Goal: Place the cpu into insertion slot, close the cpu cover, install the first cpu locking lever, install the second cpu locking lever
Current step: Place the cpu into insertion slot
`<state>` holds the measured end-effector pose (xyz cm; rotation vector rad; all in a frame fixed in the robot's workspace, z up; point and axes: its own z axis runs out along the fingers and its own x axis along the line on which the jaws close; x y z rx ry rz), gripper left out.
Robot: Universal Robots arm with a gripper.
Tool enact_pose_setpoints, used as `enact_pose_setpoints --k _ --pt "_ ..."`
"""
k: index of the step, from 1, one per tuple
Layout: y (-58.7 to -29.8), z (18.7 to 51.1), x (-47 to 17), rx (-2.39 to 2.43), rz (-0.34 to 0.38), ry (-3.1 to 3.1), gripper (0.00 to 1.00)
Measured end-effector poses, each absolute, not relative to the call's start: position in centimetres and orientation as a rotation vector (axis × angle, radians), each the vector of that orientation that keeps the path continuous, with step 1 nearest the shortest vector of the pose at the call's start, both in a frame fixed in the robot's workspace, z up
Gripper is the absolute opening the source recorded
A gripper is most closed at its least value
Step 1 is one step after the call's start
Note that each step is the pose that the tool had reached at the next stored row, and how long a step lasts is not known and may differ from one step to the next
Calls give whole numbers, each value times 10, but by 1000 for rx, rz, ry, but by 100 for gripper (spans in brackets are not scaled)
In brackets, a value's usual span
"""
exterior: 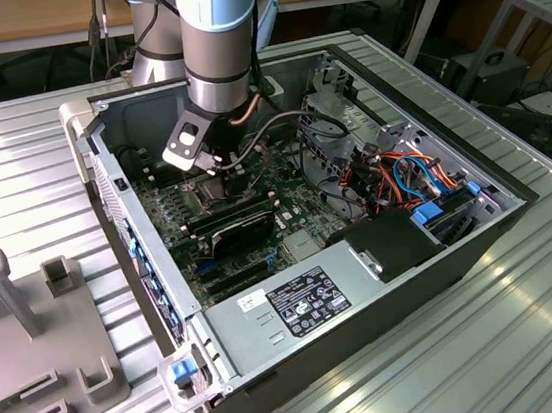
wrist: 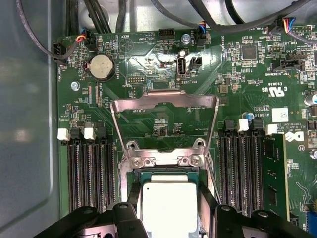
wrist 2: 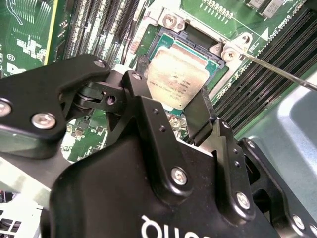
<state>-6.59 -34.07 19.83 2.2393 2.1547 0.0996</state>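
as the hinged silver frame cover (wrist: 163, 97) stood clear,
the hand (wrist: 169, 196) pinched the silvery-grey square cpu (wrist: 169, 208) over the square socket (wrist: 163, 161).

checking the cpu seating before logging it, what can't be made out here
First wrist view: cpu near edge, covered by gripper and cut by the frame edge.
Second wrist view: slot pins, under cpu; near side behind gripper.
Exterior view: cpu seating, blocked by arm.
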Motion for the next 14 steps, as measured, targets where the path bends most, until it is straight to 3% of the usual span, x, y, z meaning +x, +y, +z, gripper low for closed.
enact_pose_setpoints --k 14 --pt "-341 198 -66 2202 101 2194 55"
